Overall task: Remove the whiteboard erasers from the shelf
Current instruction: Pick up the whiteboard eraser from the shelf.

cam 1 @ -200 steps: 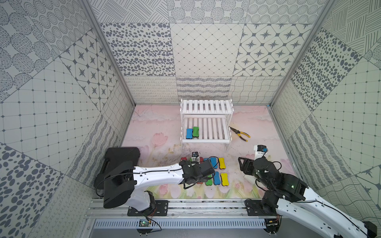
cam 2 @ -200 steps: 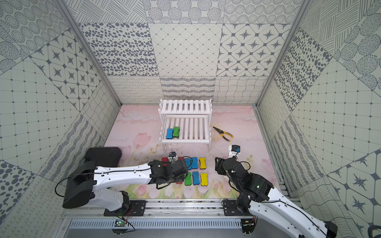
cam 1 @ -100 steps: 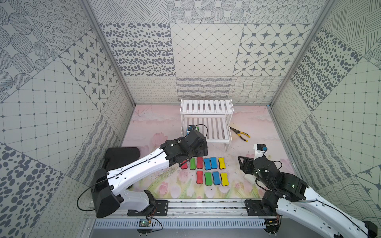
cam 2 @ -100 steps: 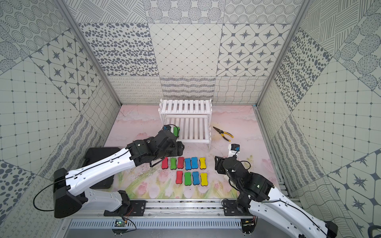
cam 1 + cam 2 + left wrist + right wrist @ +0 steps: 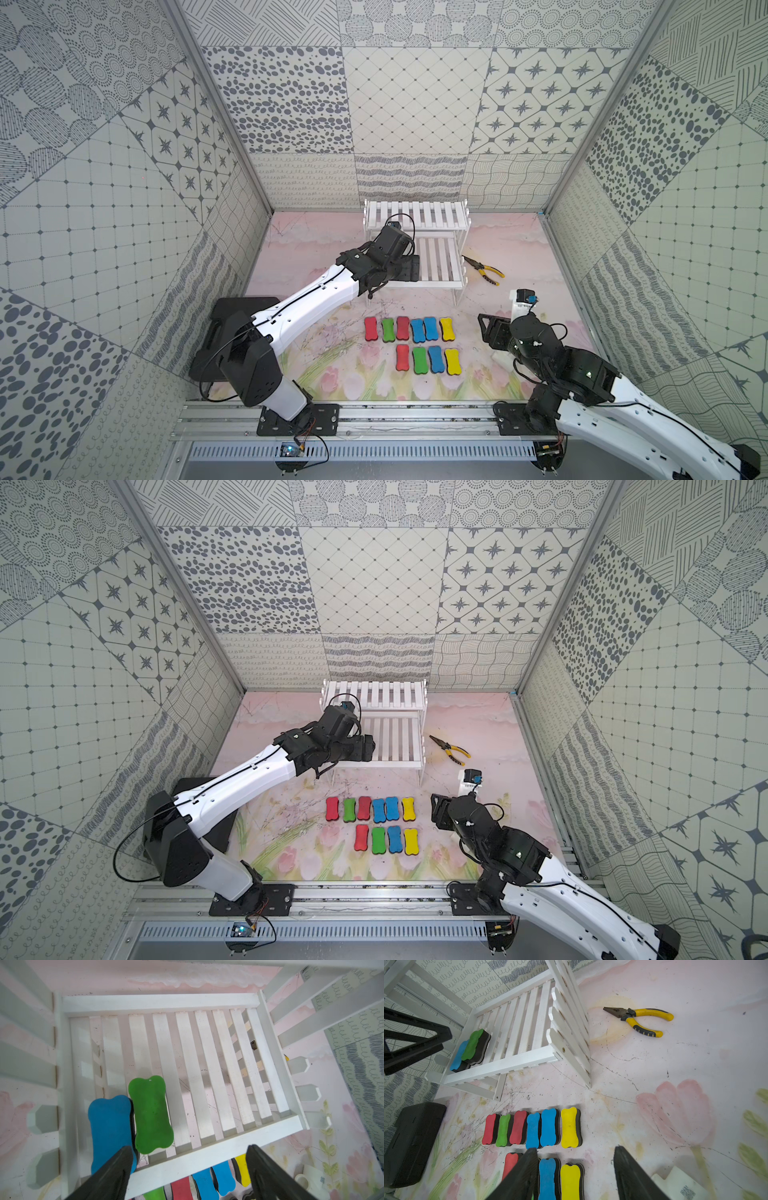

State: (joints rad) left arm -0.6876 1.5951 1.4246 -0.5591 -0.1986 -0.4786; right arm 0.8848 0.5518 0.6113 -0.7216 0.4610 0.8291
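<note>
The left end effector (image 5: 188,1153) hangs over the front rail of the shelf (image 5: 185,1064), at its lower tier, jaws spread wide and empty. In the wrist view one finger overlaps the near end of the blue eraser (image 5: 110,1126), which lies touching the green eraser (image 5: 150,1113) at that tier's left end. Ten more erasers (image 5: 419,359) sit in two rows on the tabletop (image 5: 316,249) before the shelf. The right end effector (image 5: 575,1150) hovers beside those rows, jaws partly apart, holding nothing. Yellow-handled pliers (image 5: 484,271) lie right of the shelf.
</note>
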